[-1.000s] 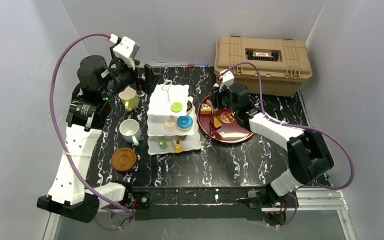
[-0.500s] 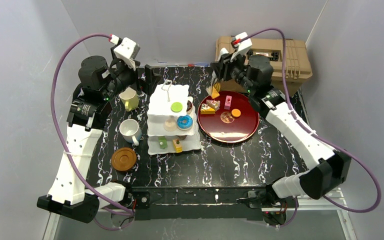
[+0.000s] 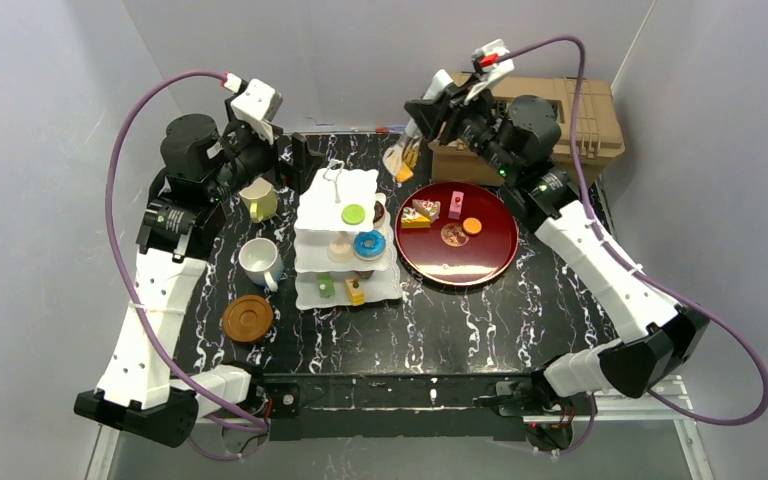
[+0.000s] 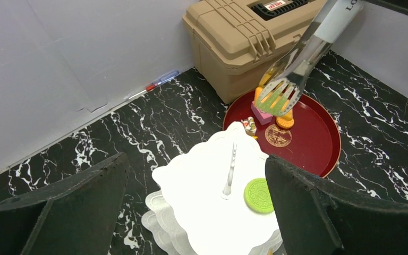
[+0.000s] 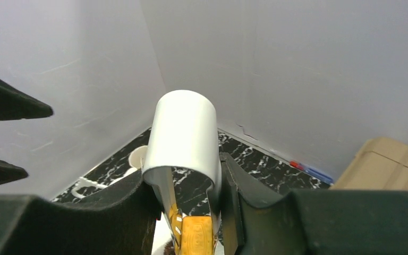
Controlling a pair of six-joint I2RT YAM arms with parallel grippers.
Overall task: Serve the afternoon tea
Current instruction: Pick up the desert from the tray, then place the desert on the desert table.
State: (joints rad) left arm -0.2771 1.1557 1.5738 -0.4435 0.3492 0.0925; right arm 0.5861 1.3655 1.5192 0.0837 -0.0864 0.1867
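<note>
The white three-tier cake stand (image 3: 322, 195) stands mid-table, with a green cookie (image 3: 353, 213) on its top tier and a blue doughnut (image 3: 368, 243) lower down. My right gripper (image 3: 447, 112) is shut on metal tongs (image 3: 407, 152), which pinch an orange biscuit (image 3: 404, 173) in the air between the stand and the red tray (image 3: 480, 262). The biscuit (image 5: 197, 236) shows between the tong blades (image 5: 183, 133). My left gripper (image 4: 196, 212) hangs open above the stand (image 4: 202, 186), holding nothing. A yellow-green mug (image 3: 258, 197), a white mug (image 3: 259, 260) and a brown coaster (image 3: 247, 317) sit left of the stand.
Several small pastries (image 3: 423, 212) lie on the red tray. The tan ribbed case (image 3: 570, 120) stands at the back right, just behind my right wrist. Grey walls close in the back and both sides.
My right arm lifted the tongs with the orange biscuit off the red tray and swung them up and to the left, towards the stand. The left arm has stayed in place.
</note>
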